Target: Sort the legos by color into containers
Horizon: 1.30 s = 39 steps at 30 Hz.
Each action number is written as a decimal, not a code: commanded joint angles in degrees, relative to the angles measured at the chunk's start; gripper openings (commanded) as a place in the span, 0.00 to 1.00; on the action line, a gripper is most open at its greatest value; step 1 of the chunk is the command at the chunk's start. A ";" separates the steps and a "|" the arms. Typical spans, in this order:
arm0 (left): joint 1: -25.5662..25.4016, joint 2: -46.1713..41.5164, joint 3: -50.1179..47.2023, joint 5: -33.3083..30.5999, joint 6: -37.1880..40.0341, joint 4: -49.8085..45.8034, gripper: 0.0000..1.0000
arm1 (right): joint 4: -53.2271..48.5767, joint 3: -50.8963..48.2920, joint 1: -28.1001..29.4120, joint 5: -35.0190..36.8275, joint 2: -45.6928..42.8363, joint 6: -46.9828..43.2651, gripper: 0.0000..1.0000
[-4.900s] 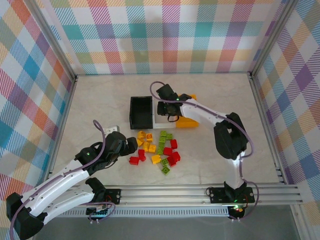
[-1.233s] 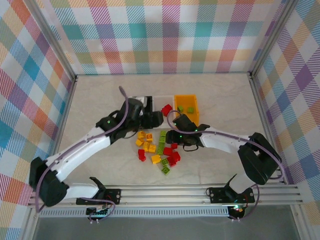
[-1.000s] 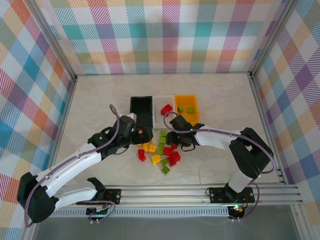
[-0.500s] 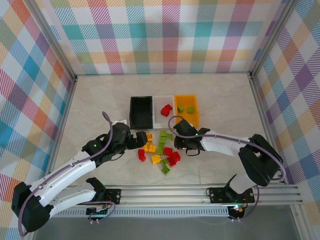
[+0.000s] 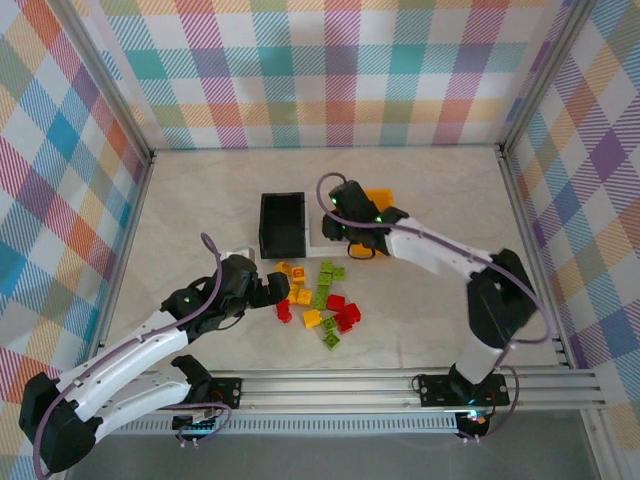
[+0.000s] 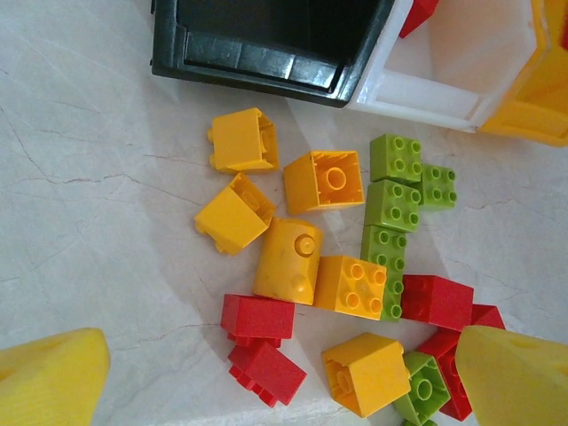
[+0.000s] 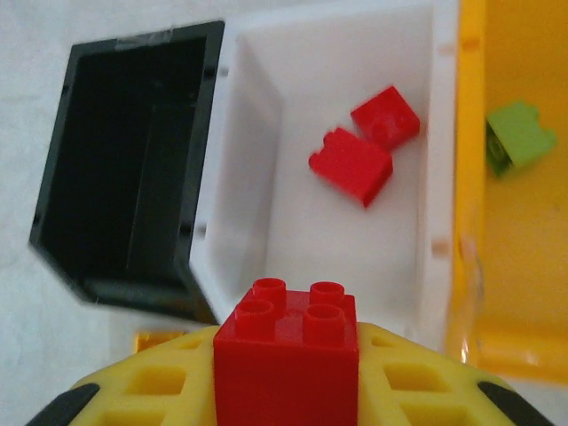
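- The right gripper (image 5: pixel 337 230) is held above the white bin (image 7: pixel 293 240).
- Its jaws are pressed onto a red brick (image 7: pixel 286 342), which is pinched between the yellow fingers (image 7: pixel 173 359) with its studs facing up.
- Two more red bricks (image 7: pixel 351 166) are seen lying close together on the floor of the white bin.
- One green brick (image 7: pixel 519 133) is seen inside the orange bin (image 7: pixel 497 266), which is set against the right wall of the white bin.
- The black bin (image 7: pixel 124 177) is set against the left wall of the white bin, so the three bins are lined up in a touching row.
- The left gripper (image 5: pixel 272 292) is positioned low over the table (image 5: pixel 200 200), at the left edge of the loose pile (image 5: pixel 320 298).
- Its jaws are spread wide, and nothing is gripped between its fingers (image 6: pixel 49 377).
- In the left wrist view, yellow bricks (image 6: pixel 324 180) are grouped nearest the black bin.
- Green bricks (image 6: pixel 390 204) are lined up in a column just to their right.
- Loose red bricks (image 6: pixel 257 317) are scattered along the near side of the pile.
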 commanded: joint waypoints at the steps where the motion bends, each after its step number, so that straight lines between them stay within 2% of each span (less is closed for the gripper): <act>1: -0.28 -1.15 -1.35 0.25 -0.90 -1.79 1.00 | -1.98 5.98 -1.80 0.38 6.75 -2.21 0.27; 6: -0.36 -1.54 -2.00 0.67 -0.73 -1.98 1.00 | -3.88 14.47 -2.76 0.63 13.75 -1.91 0.33; 10: -0.36 -1.24 -1.93 0.91 -0.03 -2.14 1.00 | -4.71 18.38 -2.82 -0.46 15.27 -2.56 0.64; 12: -0.33 -0.81 -1.76 1.37 0.46 -1.90 1.00 | -3.89 18.27 -2.78 -1.18 13.62 -2.60 0.69; 16: -0.36 0.34 -0.81 2.33 1.73 -1.92 1.00 | -1.39 13.25 -2.42 -2.39 7.52 -2.08 0.71; 20: -0.80 1.98 -0.77 4.64 2.81 -1.39 0.98 | 1.72 3.81 -1.80 -4.80 0.27 -0.14 0.71; 26: -8.03 9.15 0.14 2.43 3.25 -1.40 0.93 | 6.10 -10.73 -1.44 -6.82 -8.71 3.34 0.71; 34: -9.55 19.12 -0.81 2.48 3.25 4.99 0.80 | 6.99 -19.26 -1.47 -5.35 -16.00 4.26 0.71; 39: -9.59 24.31 0.39 1.72 4.29 7.48 0.79 | 7.12 -20.84 -1.44 -4.68 -18.03 4.07 0.71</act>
